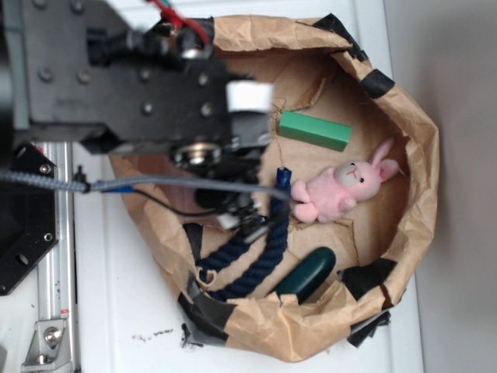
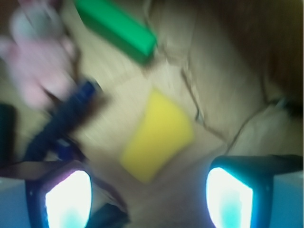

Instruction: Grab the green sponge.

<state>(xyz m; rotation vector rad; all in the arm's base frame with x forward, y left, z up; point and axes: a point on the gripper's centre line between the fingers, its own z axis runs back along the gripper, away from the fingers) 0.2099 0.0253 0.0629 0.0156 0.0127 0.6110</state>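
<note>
The green sponge [image 1: 314, 130] [image 2: 118, 26], a bright green bar-shaped block, lies on the brown paper near the back of the paper-lined basin, above the pink plush bunny [image 1: 345, 189]. In the wrist view it sits at the top, well beyond my gripper [image 2: 148, 199]. The gripper is open with nothing between its fingers [image 2: 68, 199]; a yellow sponge [image 2: 159, 135] lies just ahead of the gap. In the exterior view the arm's black body hides the fingers.
A dark blue rope [image 1: 256, 252] [image 2: 61, 123] curls at the left. A dark green glossy cylinder [image 1: 309, 273] lies near the front wall. The crumpled brown paper wall [image 1: 415, 155] rings the space. The bunny [image 2: 35, 57] shows blurred at upper left.
</note>
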